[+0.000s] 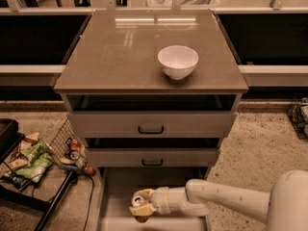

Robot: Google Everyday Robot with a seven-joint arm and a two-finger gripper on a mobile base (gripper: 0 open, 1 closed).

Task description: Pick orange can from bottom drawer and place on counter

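Observation:
The orange can (pixel 139 201) shows its silver top inside the bottom drawer (pixel 115 196), a flat grey tray pulled out at the foot of the cabinet. My gripper (pixel 141 209) reaches in from the right at the end of a white arm and sits around the can, with pale fingers above and below it. The can's body is mostly hidden by the fingers. The counter (pixel 120 52) is the glossy grey-brown top of the cabinet, well above and behind the gripper.
A white bowl (pixel 177 61) stands on the counter's right half. Two upper drawers with black handles (pixel 150 129) overhang the bottom drawer. A wire rack with snack bags and cans (pixel 33 158) stands on the floor at the left.

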